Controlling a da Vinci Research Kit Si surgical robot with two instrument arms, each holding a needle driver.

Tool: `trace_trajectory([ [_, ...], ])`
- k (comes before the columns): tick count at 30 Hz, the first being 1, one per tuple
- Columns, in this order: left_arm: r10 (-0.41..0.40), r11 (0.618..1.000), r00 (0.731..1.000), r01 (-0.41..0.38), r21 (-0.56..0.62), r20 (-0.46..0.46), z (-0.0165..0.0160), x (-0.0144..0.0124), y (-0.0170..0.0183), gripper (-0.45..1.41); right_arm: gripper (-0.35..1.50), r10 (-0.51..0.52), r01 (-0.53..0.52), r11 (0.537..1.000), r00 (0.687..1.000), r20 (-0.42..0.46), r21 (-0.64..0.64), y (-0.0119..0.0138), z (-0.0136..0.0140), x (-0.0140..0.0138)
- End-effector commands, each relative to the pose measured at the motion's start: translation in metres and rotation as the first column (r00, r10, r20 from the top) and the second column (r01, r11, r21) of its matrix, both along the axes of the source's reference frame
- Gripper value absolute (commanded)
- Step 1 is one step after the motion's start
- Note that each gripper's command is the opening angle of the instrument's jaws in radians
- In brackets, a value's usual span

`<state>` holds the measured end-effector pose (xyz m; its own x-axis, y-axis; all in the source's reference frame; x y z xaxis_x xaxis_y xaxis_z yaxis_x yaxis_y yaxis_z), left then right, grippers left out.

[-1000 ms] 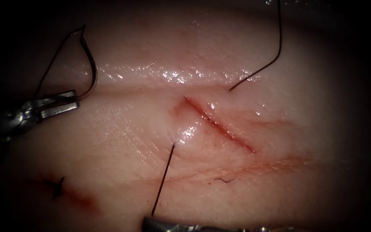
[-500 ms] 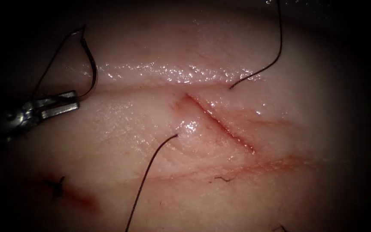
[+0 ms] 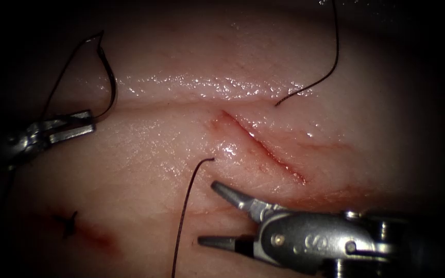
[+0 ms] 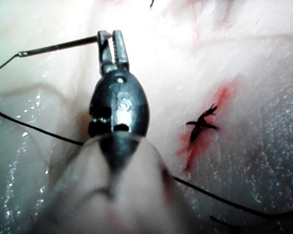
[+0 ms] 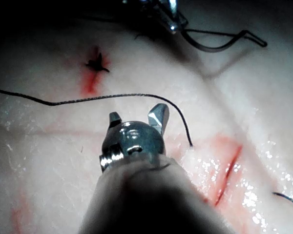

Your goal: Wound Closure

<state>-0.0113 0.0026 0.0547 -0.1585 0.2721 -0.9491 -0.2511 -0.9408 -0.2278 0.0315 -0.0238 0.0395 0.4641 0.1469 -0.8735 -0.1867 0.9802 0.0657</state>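
1. The left claw (image 3: 75, 125) sat clamped on the needle (image 3: 110, 82) near its pointed end, by the left edge of the tissue (image 3: 145, 149). The curve arched up off the surface, free of the tissue; I judge it was parked there, clear of the work.
2. The right claw (image 3: 209, 213) hung wide apart near the tissue's lower edge, holding nothing.
3. The thread (image 3: 184, 213) entered the tissue just left of the cut (image 3: 261, 146) and ran down toward the lower edge, close beside the right claw's tips without touching them. I judge the claw was spread to take this strand.
4. A second strand (image 3: 330, 62) came out right of the cut and ran to the upper edge.
5. An older knot (image 3: 68, 224) lay near the lower left corner, in red fluid (image 3: 96, 237).
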Motion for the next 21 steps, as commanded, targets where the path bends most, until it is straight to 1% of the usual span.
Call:
trace_trajectory([
  [1, 0.001, 1.0, 1.0, -0.001, 0.001, 0.0, 0.0006, -0.0005, -0.0003, -0.45, 0.93, 0.003, -0.003, 1.0, 1.0, 0.002, -0.008, 0.0005, 0.0016, 0.0008],
  [2, 0.001, 1.0, 1.0, -0.001, 0.0, 0.001, 0.0007, -0.0005, -0.0003, -0.45, 0.91, 0.007, -0.007, 1.0, 1.0, 0.007, -0.015, 0.001, 0.0029, 0.0009],
  [3, 0.001, 1.0, 1.0, -0.001, 0.0, 0.001, 0.0007, -0.0005, -0.0003, -0.45, 0.91, 0.01, -0.01, 1.0, 1.0, 0.01, -0.018, 0.0011, 0.0035, 0.001],
  [4, 0.001, 1.0, 1.0, -0.001, 0.0, 0.001, 0.0007, -0.0005, -0.0003, -0.45, 0.91, 0.01, -0.01, 1.0, 1.0, 0.01, -0.018, 0.0011, 0.0035, 0.001],
  [5, 0.001, 1.0, 1.0, -0.001, 0.0, 0.001, 0.0007, -0.0006, -0.0003, -0.45, 0.88, 0.013, -0.013, 1.0, 1.0, 0.021, -0.024, 0.0015, 0.0048, 0.0012],
  [7, 0.003, 1.0, 1.0, -0.003, 0.0, 0.0, 0.0008, -0.0007, -0.0004, -0.45, 0.88, 0.02, -0.019, 0.999, 0.999, 0.041, -0.042, 0.0021, 0.0073, 0.0018],
  [8, 0.003, 1.0, 1.0, -0.003, 0.0, 0.0, 0.0008, -0.0007, -0.0004, -0.45, 0.88, 0.02, -0.019, 0.999, 0.999, 0.041, -0.042, 0.0021, 0.0073, 0.0018],
  [9, 0.004, 1.0, 1.0, -0.004, -0.001, 0.001, 0.0008, -0.0008, -0.0004, -0.45, 0.88, 0.028, -0.026, 0.999, 0.999, 0.045, -0.039, 0.0023, 0.0083, 0.002],
  [11, 0.004, 1.0, 1.0, -0.004, -0.001, 0.002, 0.0008, -0.0008, -0.0004, -0.45, 0.83, 0.034, -0.033, 0.999, 0.998, 0.048, -0.033, 0.0025, 0.009, 0.0022],
  [12, 0.005, 1.0, 1.0, -0.005, -0.001, 0.002, 0.0008, -0.0008, -0.0004, -0.45, 0.54, 0.038, -0.036, 0.999, 0.998, 0.049, -0.033, 0.0026, 0.0097, 0.0021],
  [13, 0.005, 1.0, 1.0, -0.005, -0.001, 0.002, 0.0008, -0.0008, -0.0004, -0.45, 0.54, 0.038, -0.036, 0.999, 0.998, 0.049, -0.033, 0.0026, 0.0097, 0.0021],
  [14, 0.007, 1.0, 1.0, -0.007, 0.0, 0.001, 0.0008, -0.0008, -0.0004, -0.45, -0.05, 0.03, -0.029, 0.999, 0.998, 0.054, -0.031, 0.0025, 0.0098, 0.0019],
  [15, 0.007, 1.0, 1.0, -0.007, 0.0, 0.001, 0.0008, -0.0008, -0.0004, -0.45, -0.35, 0.02, -0.019, 0.999, 0.998, 0.061, -0.026, 0.0023, 0.0098, 0.0017],
  [17, 0.006, 1.0, 1.0, -0.006, 0.0, -0.001, 0.0008, -0.0008, -0.0004, -0.45, -0.35, 0.014, -0.012, 1.0, 0.996, 0.089, -0.02, 0.0019, 0.0094, 0.001],
  [19, 0.006, 1.0, 1.0, -0.006, 0.0, 0.0, 0.0008, -0.0008, -0.0004, -0.45, -0.35, 0.016, -0.014, 1.0, 0.996, 0.092, -0.02, 0.0018, 0.0091, 0.0009],
  [20, 0.003, 1.0, 1.0, -0.003, 0.0, -0.005, 0.0009, -0.0008, -0.0004, -0.45, -0.35, 0.013, -0.012, 1.0, 0.996, 0.086, -0.014, 0.0011, 0.0077, 0.0005],
  [21, 0.003, 1.0, 1.0, -0.003, 0.0, -0.005, 0.0009, -0.0008, -0.0004, -0.45, -0.35, 0.013, -0.012, 1.0, 0.996, 0.086, -0.014, 0.0011, 0.0077, 0.0005],
])
